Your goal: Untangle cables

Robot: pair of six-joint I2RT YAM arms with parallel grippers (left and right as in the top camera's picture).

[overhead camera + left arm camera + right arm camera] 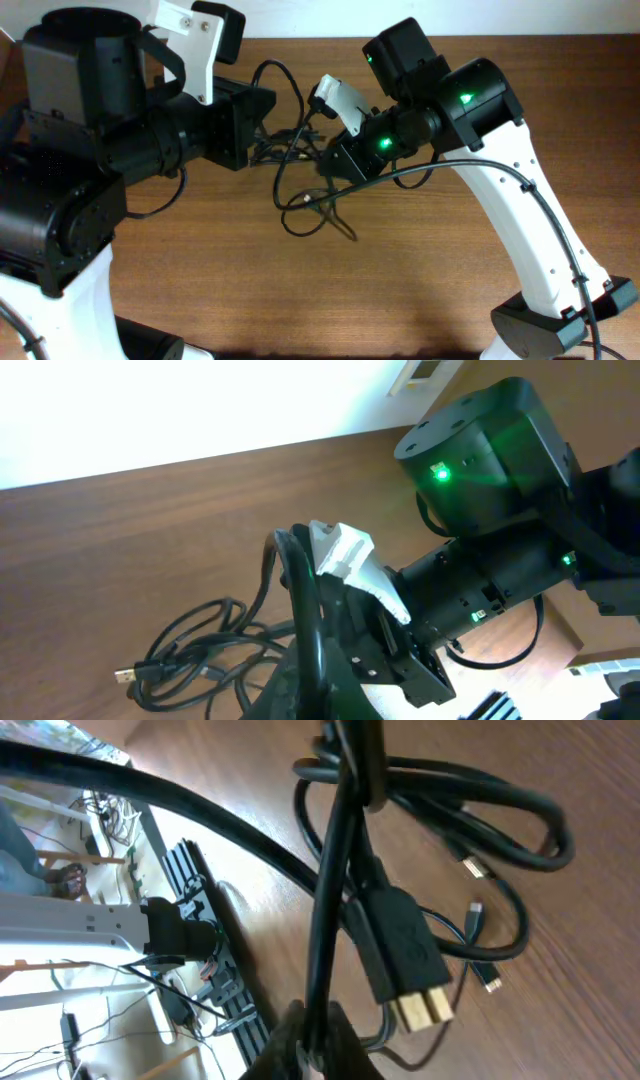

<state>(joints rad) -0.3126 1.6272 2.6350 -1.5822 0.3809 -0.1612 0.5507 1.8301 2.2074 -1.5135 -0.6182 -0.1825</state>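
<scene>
A tangle of thin black cables (297, 150) hangs between my two grippers at the table's far middle, with loops trailing down onto the wood (310, 215). My left gripper (262, 140) is shut on one black cable (308, 622) that rises from its jaws (325, 695). A loose coil (200, 650) with a metal-tipped plug (125, 676) lies to its left. My right gripper (326, 160) is shut on a thin cable (325, 920) that runs straight up from its fingertips (315, 1045). A black plug with gold-coloured ends (415, 995) and more loops (500, 820) hang beside it.
The wooden table (400, 280) spreads out in front of the tangle. A thick black arm wire (540, 200) runs along my right arm. A white wall lies behind the table's far edge (150, 420). A black rail and clutter show off the table side (200, 940).
</scene>
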